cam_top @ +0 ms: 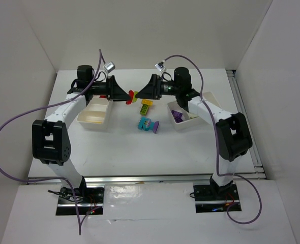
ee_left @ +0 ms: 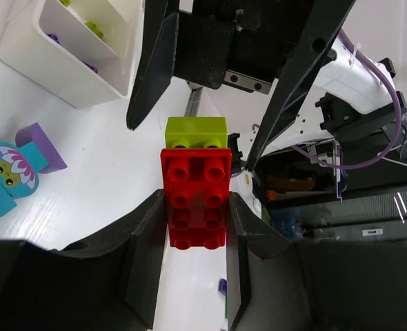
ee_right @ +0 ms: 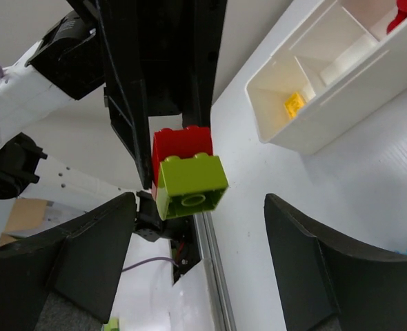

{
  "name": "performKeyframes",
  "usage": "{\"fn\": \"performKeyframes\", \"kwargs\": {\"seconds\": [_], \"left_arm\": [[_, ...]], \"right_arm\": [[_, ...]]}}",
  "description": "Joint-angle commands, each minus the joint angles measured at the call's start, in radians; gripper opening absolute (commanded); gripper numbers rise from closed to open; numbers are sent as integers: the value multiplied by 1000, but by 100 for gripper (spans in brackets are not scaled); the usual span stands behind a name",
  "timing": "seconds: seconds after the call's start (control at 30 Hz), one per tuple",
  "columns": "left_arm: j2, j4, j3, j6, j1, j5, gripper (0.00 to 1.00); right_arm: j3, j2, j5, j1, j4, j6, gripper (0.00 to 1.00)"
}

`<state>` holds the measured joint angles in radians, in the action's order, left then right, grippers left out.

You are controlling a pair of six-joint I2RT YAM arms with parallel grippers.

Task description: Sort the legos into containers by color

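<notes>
Left fingers (ee_left: 143, 252) are pinching the red brick (ee_left: 196, 196) over the desk (ee_left: 100, 172), with a lime brick (ee_left: 196, 131) stuck on its end. Right fingers (ee_right: 86, 258) are spread either side of the lime one. Light, stiff, slick plastic, so I'd squeeze its flat sides.

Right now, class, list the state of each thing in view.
left gripper, shut on red brick
right gripper, open around lime brick
red brick, held aloft, lime brick stuck on it
cyan-purple stack, loose on table
left tray, holds yellow piece and red piece
right tray, holds purple pieces, lime pieces
</notes>
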<state>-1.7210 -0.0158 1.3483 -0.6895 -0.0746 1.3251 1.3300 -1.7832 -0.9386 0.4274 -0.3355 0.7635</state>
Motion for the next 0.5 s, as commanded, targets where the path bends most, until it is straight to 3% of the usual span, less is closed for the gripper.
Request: {"fn": "performKeyframes", "kwargs": {"seconds": [0.0,0.33,0.47], "left_arm": [[23,59,22,-2,-4,39,0],[23,68,22,-21,-13,39,0],[23,57,31,-10,-13,30,0]], "right_arm": [[66,-19,-29,20,-91,11,81],[41,-21,-29,39,-140,51,48],[23,-21,-17,39,-145,62,27]]}}
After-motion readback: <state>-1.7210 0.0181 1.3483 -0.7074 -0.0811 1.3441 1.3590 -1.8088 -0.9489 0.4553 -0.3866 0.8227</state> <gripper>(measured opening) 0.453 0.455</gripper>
